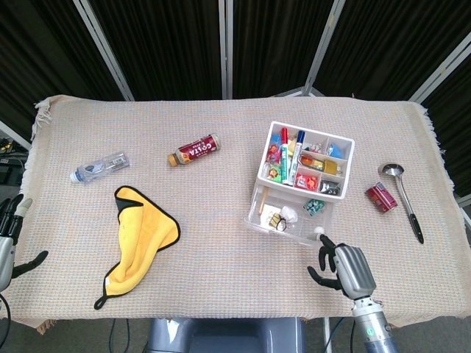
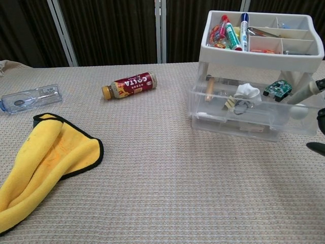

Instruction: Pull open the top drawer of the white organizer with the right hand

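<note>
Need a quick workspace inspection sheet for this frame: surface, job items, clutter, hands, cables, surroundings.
Surface: beige woven cloth over the table.
Job's things: white organizer; clear top drawer pulled partway out, small items inside.
Clutter: yellow cloth, brown bottle, clear bottle, red can, ladle.
Hands: right hand at the drawer's front right corner, a fingertip on it; left hand off the table's left edge, empty.
Cables: black ones below the table's front edge.
Surroundings: dark curtains, metal poles.

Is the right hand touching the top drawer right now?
Touching. In the chest view a fingertip of the right hand presses against the top drawer's clear front wall; the head view agrees.
</note>
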Controlling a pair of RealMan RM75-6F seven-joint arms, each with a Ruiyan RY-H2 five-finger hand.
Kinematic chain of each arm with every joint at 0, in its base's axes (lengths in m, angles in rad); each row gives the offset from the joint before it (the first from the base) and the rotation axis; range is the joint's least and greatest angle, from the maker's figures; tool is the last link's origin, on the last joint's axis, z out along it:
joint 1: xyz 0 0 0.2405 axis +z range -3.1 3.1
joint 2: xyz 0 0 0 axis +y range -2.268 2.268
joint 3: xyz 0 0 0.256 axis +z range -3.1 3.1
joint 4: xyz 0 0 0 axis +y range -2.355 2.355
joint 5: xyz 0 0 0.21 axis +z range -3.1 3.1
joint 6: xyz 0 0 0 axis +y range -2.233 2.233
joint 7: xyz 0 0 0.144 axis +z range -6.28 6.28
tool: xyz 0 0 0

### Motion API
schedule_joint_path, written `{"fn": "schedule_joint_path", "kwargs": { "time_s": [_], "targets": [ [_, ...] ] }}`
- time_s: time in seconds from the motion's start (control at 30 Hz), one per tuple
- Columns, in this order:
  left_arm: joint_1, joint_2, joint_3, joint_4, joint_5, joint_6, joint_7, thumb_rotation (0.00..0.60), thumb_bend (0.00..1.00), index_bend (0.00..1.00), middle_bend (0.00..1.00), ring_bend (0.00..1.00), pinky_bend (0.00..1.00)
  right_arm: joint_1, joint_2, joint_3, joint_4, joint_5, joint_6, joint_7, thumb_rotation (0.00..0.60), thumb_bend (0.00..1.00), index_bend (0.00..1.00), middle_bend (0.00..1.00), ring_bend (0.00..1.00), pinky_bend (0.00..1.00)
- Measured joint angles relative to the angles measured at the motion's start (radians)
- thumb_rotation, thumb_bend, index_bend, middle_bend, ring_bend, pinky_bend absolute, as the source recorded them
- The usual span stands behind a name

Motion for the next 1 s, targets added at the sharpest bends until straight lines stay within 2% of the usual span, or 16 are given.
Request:
{"fn": "schedule_joint_path", "kwargs": {
  "time_s": [0.27, 0.57, 0.67, 0.87, 1.0],
  "targets": [
    [0.001, 0.001, -0.001, 0.0, -0.001, 0.002, -0.004, 0.6, 0.07, 0.0, 0.0, 0.0, 0.0, -0.007, 0.006, -0.004, -0.009, -0.022, 0.011, -0.001, 0.6, 0.14, 0.22, 0.72, 0.75, 0.55],
    [0.005, 0.005, -0.002, -0.001, -0.001, 0.01, -0.013, 0.6, 0.07, 0.0, 0.0, 0.0, 0.0, -0.027, 0.046, -0.01, -0.073, -0.103, 0.069, -0.028, 0.6, 0.03, 0.21, 0.72, 0.75, 0.55],
    [0.007, 0.007, -0.003, -0.001, -0.002, 0.013, -0.015, 0.6, 0.07, 0.0, 0.0, 0.0, 0.0, -0.022, 0.076, 0.013, -0.116, -0.105, 0.076, -0.053, 0.6, 0.02, 0.21, 0.72, 0.75, 0.55],
    [0.009, 0.008, -0.005, -0.001, -0.004, 0.016, -0.019, 0.6, 0.07, 0.0, 0.0, 0.0, 0.0, 0.02, 0.161, 0.101, -0.217, -0.049, 0.049, -0.102, 0.6, 0.02, 0.21, 0.78, 0.79, 0.57],
    [0.009, 0.009, -0.006, -0.001, -0.005, 0.016, -0.022, 0.6, 0.08, 0.0, 0.0, 0.0, 0.0, 0.082, 0.223, 0.168, -0.24, 0.013, -0.025, -0.115, 0.6, 0.01, 0.25, 0.9, 0.89, 0.63]
  ]
}}
